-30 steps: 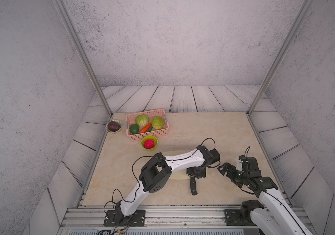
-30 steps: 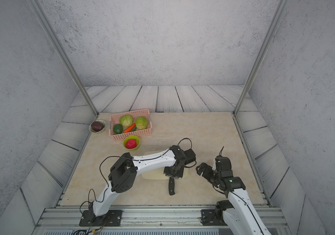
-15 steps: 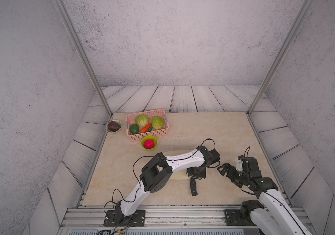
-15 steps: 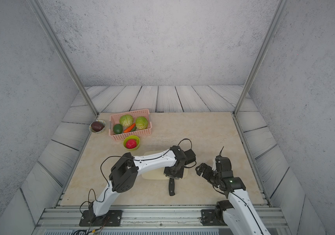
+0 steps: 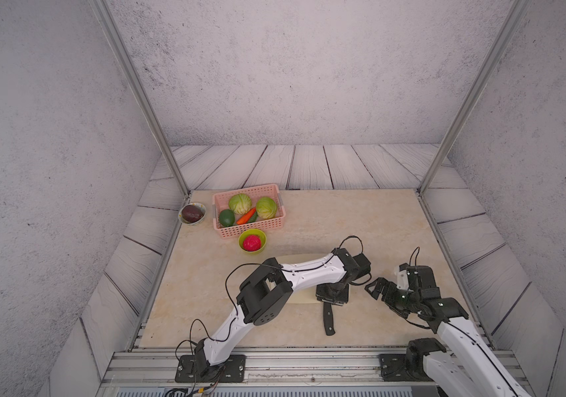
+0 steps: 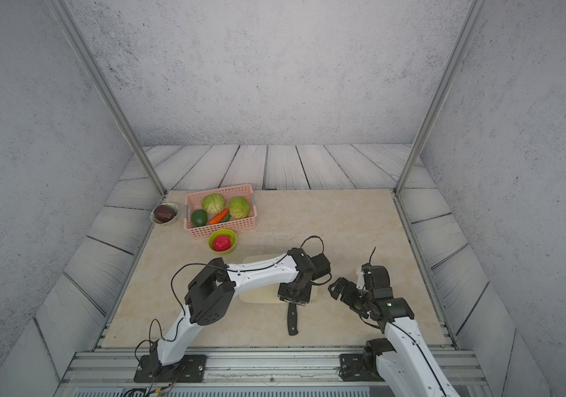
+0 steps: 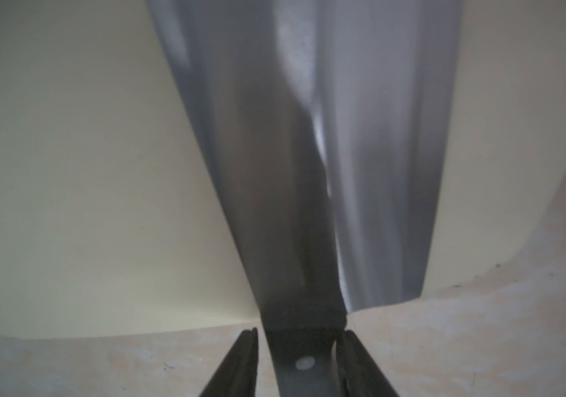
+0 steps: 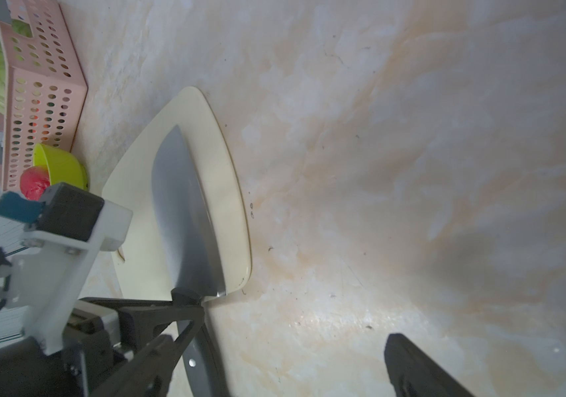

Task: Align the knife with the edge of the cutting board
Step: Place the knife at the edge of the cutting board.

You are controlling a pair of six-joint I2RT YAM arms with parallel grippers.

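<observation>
Left wrist: left hand (image 7: 300, 331) is seen just open astride the knife (image 7: 309, 137); it could be dragged askew if snagged on withdrawal.

Plenty of bare tabletop (image 5: 360, 220) through the centre and upper right of the frame in both top views, easy passing there. Upper left is crowded by the pink basket (image 5: 250, 231) and green bowl (image 5: 253, 250). Lower middle is tight: the left arm (image 5: 309, 271) slants over the cutting board (image 5: 304, 297), the knife (image 5: 328, 318) handle pokes down-frame, and the right gripper (image 5: 372, 287) sits near, to its right.
</observation>
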